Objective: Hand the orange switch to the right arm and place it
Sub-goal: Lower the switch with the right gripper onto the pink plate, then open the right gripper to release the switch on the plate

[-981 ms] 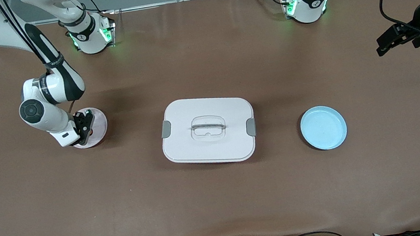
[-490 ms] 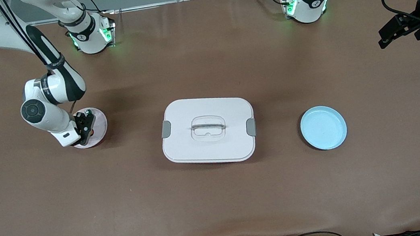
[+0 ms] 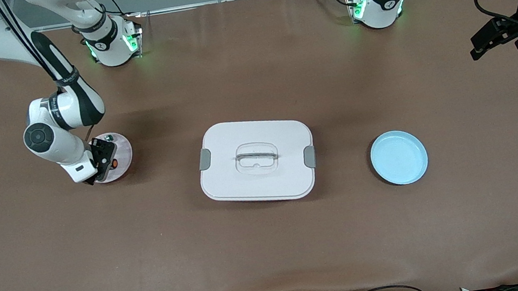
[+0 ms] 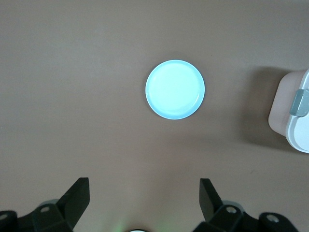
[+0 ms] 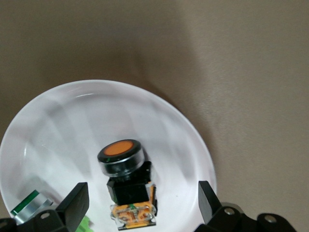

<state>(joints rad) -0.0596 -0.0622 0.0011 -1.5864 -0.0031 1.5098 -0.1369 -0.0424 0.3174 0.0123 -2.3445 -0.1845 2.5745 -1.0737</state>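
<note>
The orange switch (image 3: 113, 162) lies on its side on a small pale plate (image 3: 123, 151) toward the right arm's end of the table. In the right wrist view its orange cap (image 5: 120, 149) and black body show on the plate (image 5: 72, 121). My right gripper (image 3: 102, 162) is low over this plate and open. Its fingers stand apart on either side of the switch's terminal end without touching it (image 5: 142, 194). My left gripper (image 3: 480, 47) waits open and empty, high over the table's edge at the left arm's end (image 4: 143, 193).
A small greenish-silver part (image 3: 109, 136) lies on the same plate, also in the right wrist view (image 5: 28, 206). A white lidded box (image 3: 257, 160) stands mid-table. A light blue plate (image 3: 399, 157) lies toward the left arm's end and shows in the left wrist view (image 4: 175, 89).
The right gripper has shifted slightly toward the plate's rim, and the orange cap now shows beside its fingers. The left gripper has drawn farther toward the table's edge.
</note>
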